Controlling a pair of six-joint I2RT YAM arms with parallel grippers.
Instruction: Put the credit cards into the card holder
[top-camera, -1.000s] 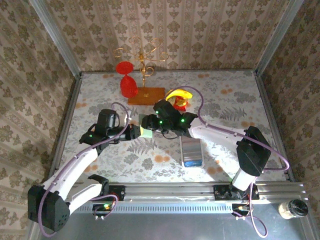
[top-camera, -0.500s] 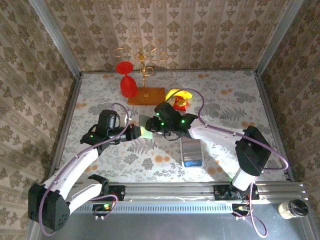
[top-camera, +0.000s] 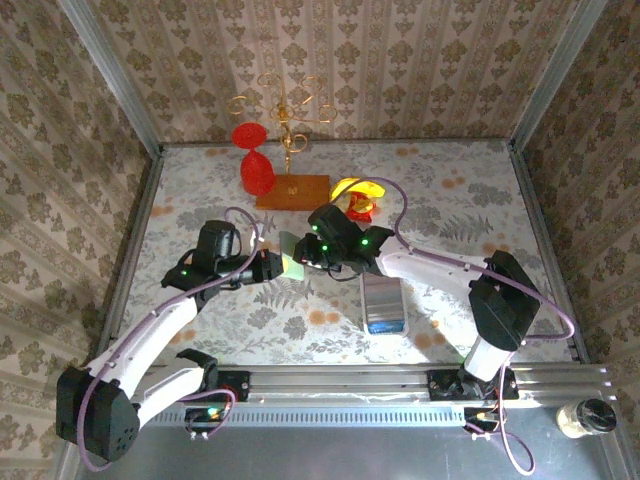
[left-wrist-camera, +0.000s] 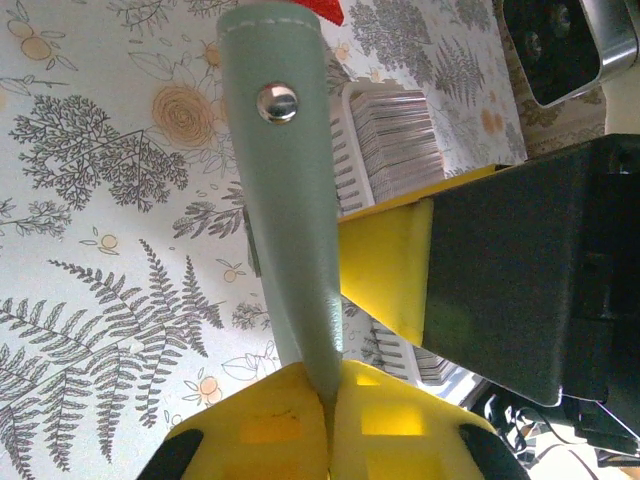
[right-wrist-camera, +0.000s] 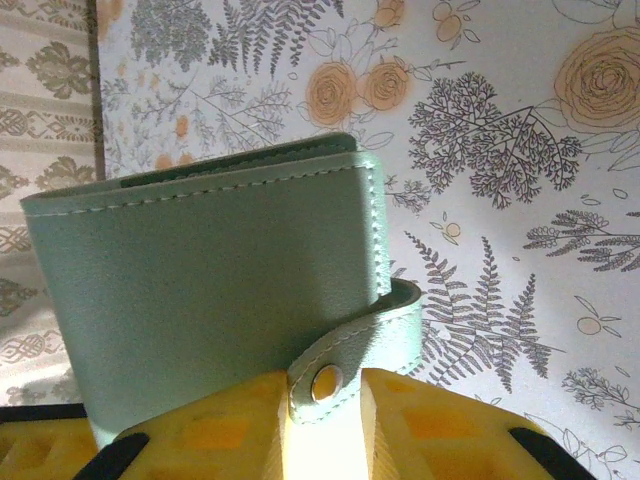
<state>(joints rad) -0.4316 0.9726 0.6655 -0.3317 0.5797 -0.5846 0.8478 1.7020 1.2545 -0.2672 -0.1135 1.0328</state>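
Red goblet (top-camera: 256, 160), gold stand (top-camera: 288, 140), white tray (top-camera: 364, 305)

Surface: table (top-camera: 470, 210), floral-print covering | Far edge, left of centre: red goblet (top-camera: 257, 175), wooden base (top-camera: 300, 192) carrying gold wire stand | Just right of base: yellow-and-red object (top-camera: 357, 195) | Towards near edge, right of centre: long white tray (top-camera: 365, 300), well apart.

layout: card holder (top-camera: 291, 264) above table (top-camera: 450, 200); tray (top-camera: 365, 305) to its right

Beige damask-papered walls (top-camera: 400, 60) enclose a white tabletop (top-camera: 460, 205) printed with ferns and orange flowers.
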